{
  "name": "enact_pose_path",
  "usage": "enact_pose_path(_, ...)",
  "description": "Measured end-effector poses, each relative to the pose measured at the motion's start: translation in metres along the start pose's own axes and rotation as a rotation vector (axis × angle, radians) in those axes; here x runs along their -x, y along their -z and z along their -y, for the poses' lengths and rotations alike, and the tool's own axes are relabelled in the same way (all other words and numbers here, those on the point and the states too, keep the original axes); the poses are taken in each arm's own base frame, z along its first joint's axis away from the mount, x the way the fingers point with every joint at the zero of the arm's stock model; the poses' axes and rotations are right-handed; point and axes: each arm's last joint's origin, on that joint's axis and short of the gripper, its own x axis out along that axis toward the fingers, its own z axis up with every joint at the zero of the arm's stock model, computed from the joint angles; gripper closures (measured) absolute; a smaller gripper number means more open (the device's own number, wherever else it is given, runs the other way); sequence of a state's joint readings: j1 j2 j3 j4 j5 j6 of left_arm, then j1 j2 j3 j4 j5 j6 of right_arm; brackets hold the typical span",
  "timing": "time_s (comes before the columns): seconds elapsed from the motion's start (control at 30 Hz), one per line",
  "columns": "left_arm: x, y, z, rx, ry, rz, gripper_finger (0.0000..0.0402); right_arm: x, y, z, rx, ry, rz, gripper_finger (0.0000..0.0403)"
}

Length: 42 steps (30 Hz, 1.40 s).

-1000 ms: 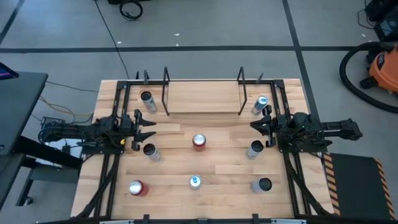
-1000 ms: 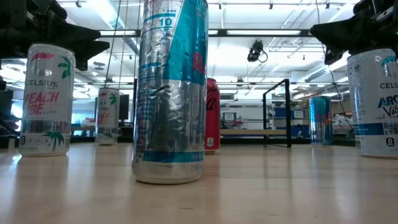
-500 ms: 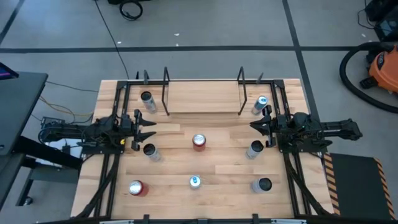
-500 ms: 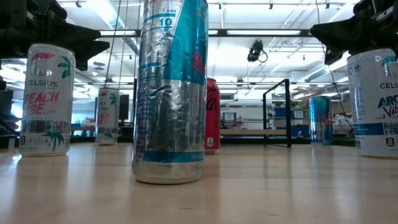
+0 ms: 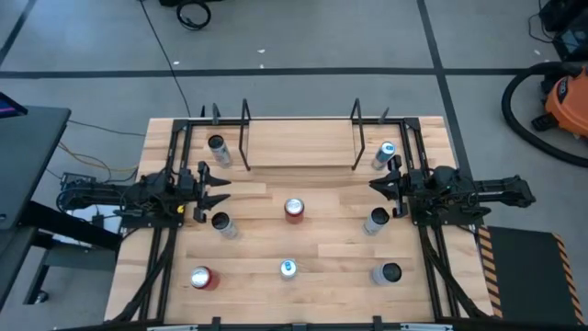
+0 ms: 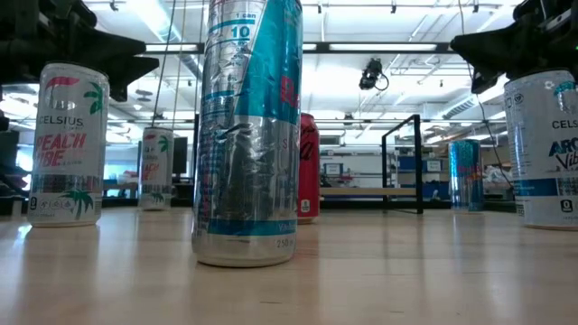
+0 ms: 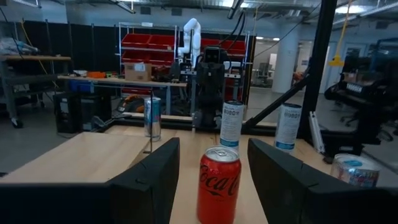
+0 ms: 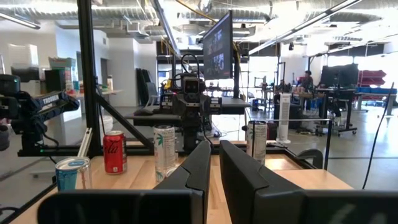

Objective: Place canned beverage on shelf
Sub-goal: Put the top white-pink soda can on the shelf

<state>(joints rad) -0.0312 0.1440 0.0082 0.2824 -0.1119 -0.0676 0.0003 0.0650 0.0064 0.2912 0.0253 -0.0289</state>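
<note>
Tabletop [image 5: 322, 257] of butcher block fills the high view, and the shelf [image 5: 300, 145] stands at its far edge – a light board between two black rod end frames, its long axis running left to right across the table, nothing on it.

Both arms sit low at the table's sides, pointing inward at each other. The left gripper [image 5: 223, 192] hangs over the left edge, fingers about half open on nothing as far as can be made out, and the left wrist view shows a gap between them; the right gripper [image 5: 375, 185] mirrors it at the right edge, fingers nearly touching in its own wrist view and holding nothing.

Eight cans stand upright, long axes vertical, all apart from one another. The red cola can [image 5: 294, 210] is at the middle, in front of the shelf and between the two grippers. A white can [image 5: 221, 223] stands just beside the left gripper, another white can [image 5: 377, 221] just beside the right one. A dark-topped can [image 5: 218, 147] and a blue-topped can [image 5: 385, 154] flank the shelf's ends – outside the frames. Along the near edge stand a red-topped can [image 5: 202, 278], a slim silver-and-blue can [image 5: 288, 268] and a dark can [image 5: 387, 273].
</note>
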Motion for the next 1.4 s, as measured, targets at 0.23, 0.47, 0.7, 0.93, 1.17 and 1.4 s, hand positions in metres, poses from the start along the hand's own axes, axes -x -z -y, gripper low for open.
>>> enact_pose_path(0.23, 0.0, -0.0014, 0.0001, 0.05, 0.001, 0.015, 0.0207, 0.0, -0.003, 0.0001, -0.001, 0.001, 0.031, 0.0357)
enact_pose_path(0.47, 0.0, -0.002, 0.0001, 0.03, 0.002, 0.021, 0.0207, 0.0001, -0.0036, 0.0002, -0.005, 0.004, 0.037, 0.0357)
enact_pose_path(0.7, 0.0, -0.002, 0.0001, 0.026, 0.001, 0.021, 0.0207, 0.0001, -0.0035, 0.0002, -0.01, 0.006, 0.037, 0.0357)
enact_pose_path(0.93, 0.0, -0.0016, 0.0001, 0.064, 0.001, 0.017, 0.0207, 0.0001, -0.0036, 0.0003, -0.009, 0.008, 0.037, 0.0357)
enact_pose_path(1.17, 0.0, -0.0019, 0.0001, 0.045, 0.002, 0.019, 0.0207, 0.0001, -0.0036, 0.0003, -0.009, 0.008, 0.036, 0.0357)
enact_pose_path(1.4, 0.0, -0.0019, 0.0001, 0.061, 0.002, 0.02, 0.0207, 0.0001, -0.0036, 0.0003, -0.009, 0.008, 0.036, 0.0357)
